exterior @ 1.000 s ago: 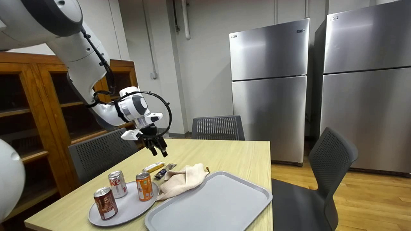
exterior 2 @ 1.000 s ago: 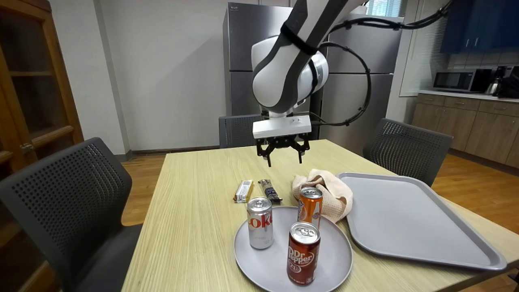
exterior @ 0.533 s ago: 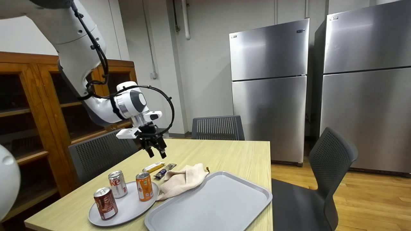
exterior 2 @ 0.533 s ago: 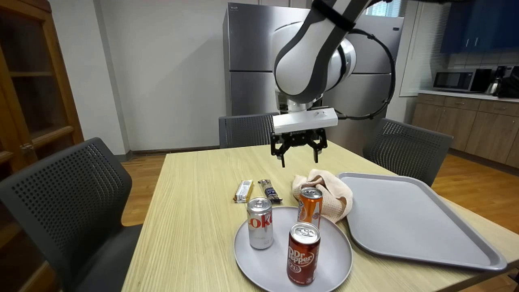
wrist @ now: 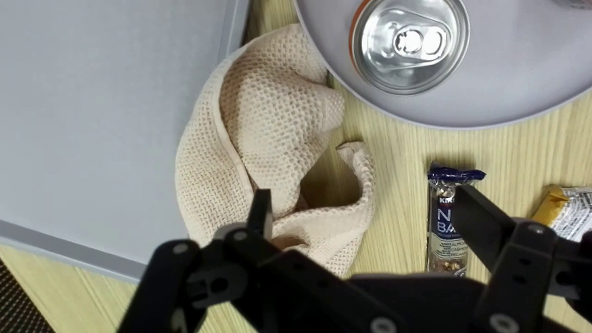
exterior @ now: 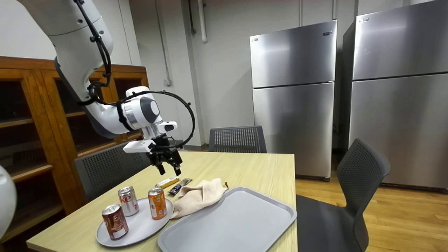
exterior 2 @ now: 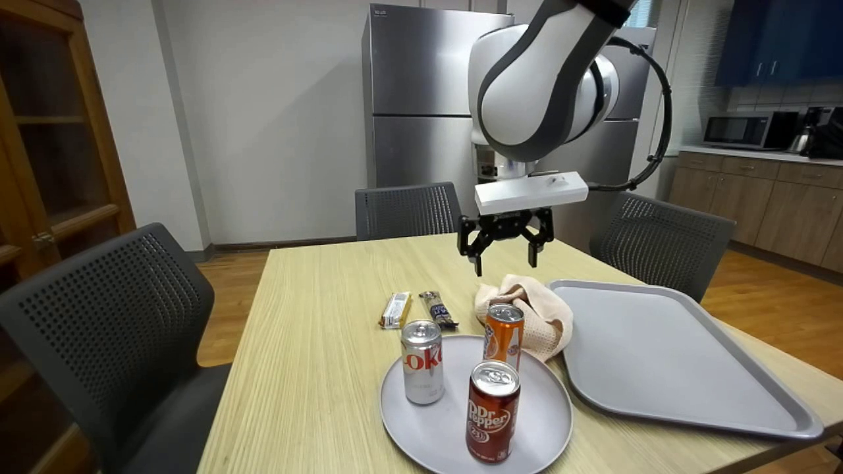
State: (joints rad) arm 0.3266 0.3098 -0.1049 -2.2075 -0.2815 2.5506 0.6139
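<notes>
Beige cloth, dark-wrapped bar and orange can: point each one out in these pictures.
Beige cloth (wrist: 273, 134), wrist view: its raised middle fold.
Dark-wrapped bar (wrist: 444, 226), wrist view: its printed wrapper.
Orange can (exterior 2: 504, 337), in an exterior view: its orange side.

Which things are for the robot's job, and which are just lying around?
Probably for the job, since they look nearest the open hand:
pinkish cloth
dark-blue nut bar

Probably just there:
yellow-and-white bar
silver Coke can
orange can
Dr Pepper can
round plate
gray tray
</notes>
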